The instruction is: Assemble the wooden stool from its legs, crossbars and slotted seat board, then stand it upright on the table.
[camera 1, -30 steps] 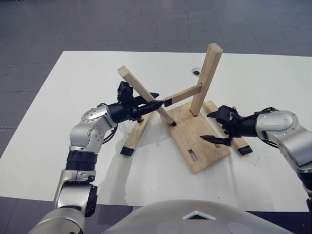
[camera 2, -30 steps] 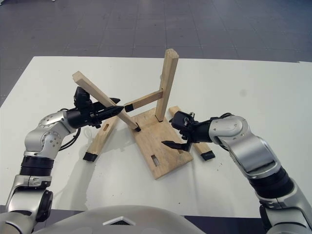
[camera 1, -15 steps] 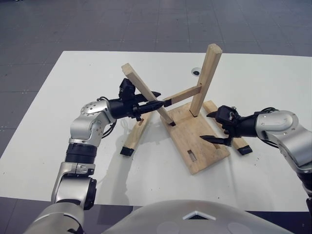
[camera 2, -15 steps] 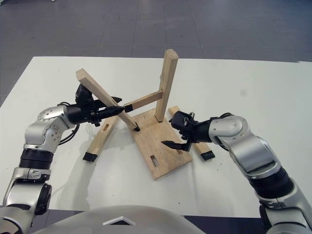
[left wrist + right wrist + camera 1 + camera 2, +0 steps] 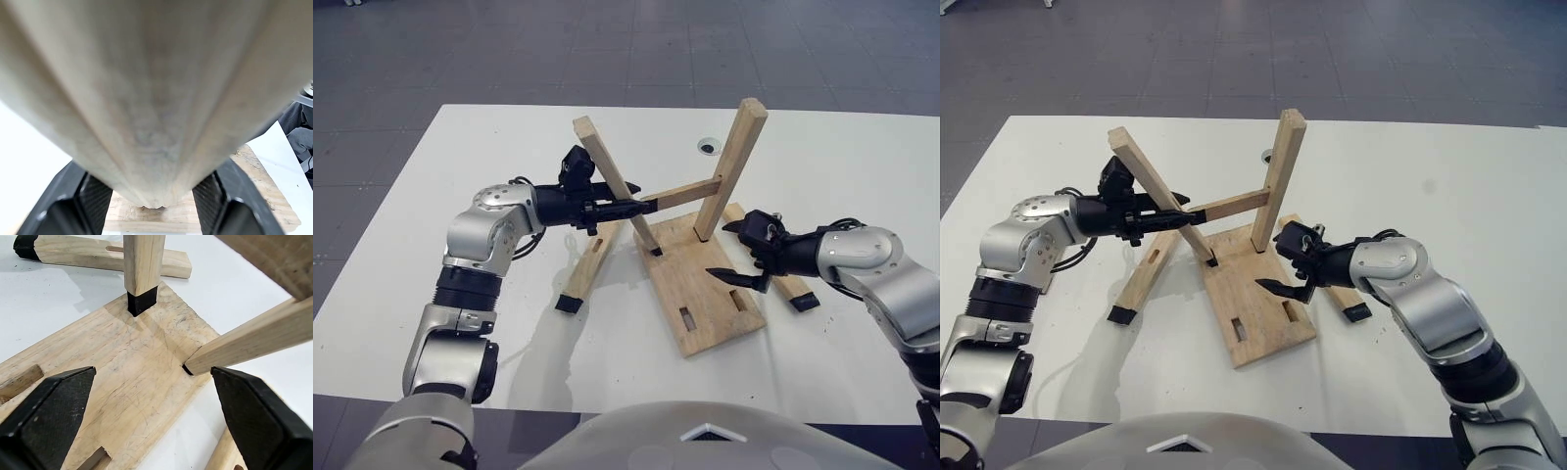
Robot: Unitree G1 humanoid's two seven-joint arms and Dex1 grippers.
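The slotted seat board (image 5: 709, 305) lies flat on the white table. One leg (image 5: 731, 166) stands upright in it. A second leg (image 5: 607, 171) leans steeply, its black-capped foot (image 5: 142, 301) resting on the board. A crossbar (image 5: 685, 193) runs from the upright leg toward the leaning one, but isn't joined to it. My left gripper (image 5: 628, 207) is shut on the leaning leg near the crossbar's free end; the wood (image 5: 146, 98) sits between its fingers (image 5: 93, 200). My right gripper (image 5: 717, 249) is open just above the board's right side, next to the upright leg, holding nothing.
Two loose legs lie flat on the table: one (image 5: 585, 266) left of the board, under the leaning leg, and one (image 5: 785, 284) right of it, under my right wrist. A small round hole (image 5: 707, 147) is in the tabletop behind the stool.
My left gripper has turned a little, tipping the leaning leg more upright. The board has turned and slid slightly left. The right gripper stays open and has barely moved.
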